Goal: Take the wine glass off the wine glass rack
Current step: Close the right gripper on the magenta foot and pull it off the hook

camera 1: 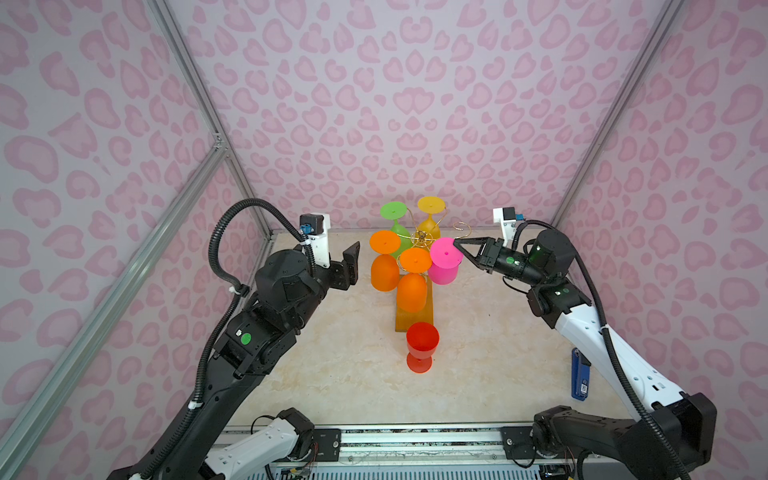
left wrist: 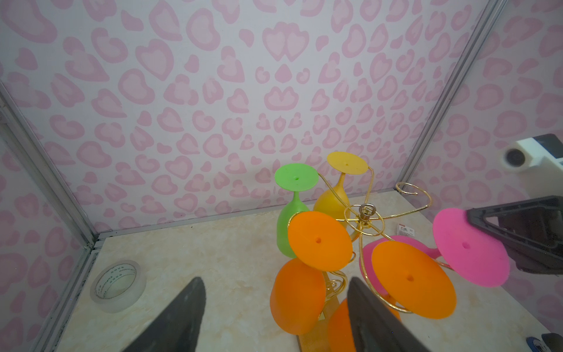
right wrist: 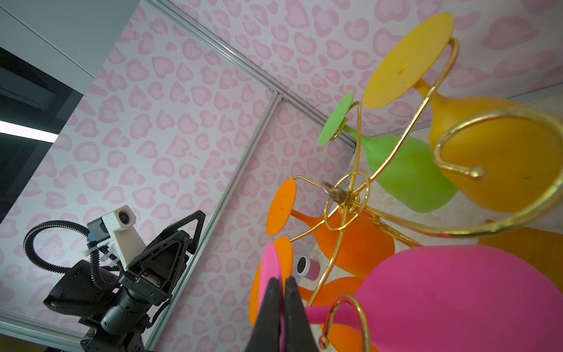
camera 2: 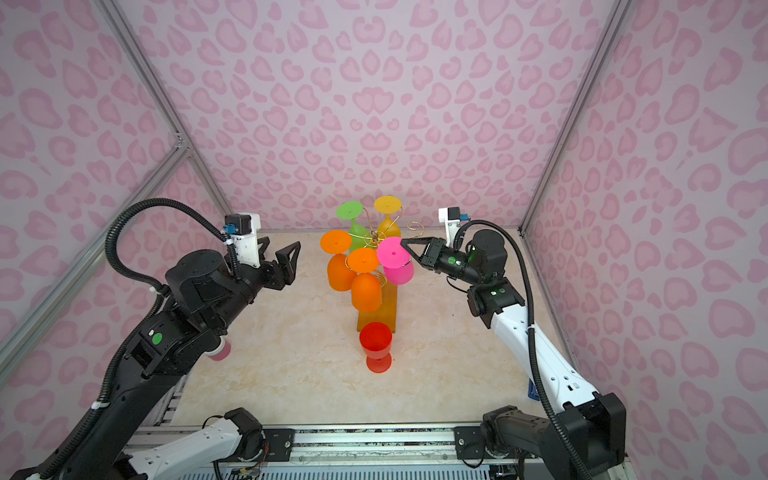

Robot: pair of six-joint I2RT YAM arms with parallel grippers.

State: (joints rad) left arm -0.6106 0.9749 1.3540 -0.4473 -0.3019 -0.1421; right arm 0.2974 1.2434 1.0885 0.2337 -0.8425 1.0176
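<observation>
The gold wire wine glass rack (camera 1: 422, 239) (camera 2: 376, 237) (left wrist: 364, 213) (right wrist: 338, 195) stands on its amber wooden base (camera 1: 428, 309) at mid-table. A pink wine glass (camera 1: 444, 262) (camera 2: 397, 259) (left wrist: 469, 247) (right wrist: 457, 298) hangs upside down on the rack's right side, tilted, its stem passing through a curled gold arm. My right gripper (camera 1: 456, 243) (camera 2: 403, 242) (right wrist: 281, 279) is shut on the rim of the pink glass's foot disc. Left of the rack, my left gripper (camera 2: 282, 251) (left wrist: 275, 279) is open, holds nothing and touches no glass.
Two orange glasses (camera 1: 384, 270) (camera 1: 411, 291), a green one (camera 1: 395, 216) and a yellow one (camera 1: 431, 212) hang on the rack. A red glass (camera 1: 422, 345) stands upright in front of the base. A tape roll (left wrist: 117, 285) lies far left, a blue object (camera 1: 579, 374) near the right edge.
</observation>
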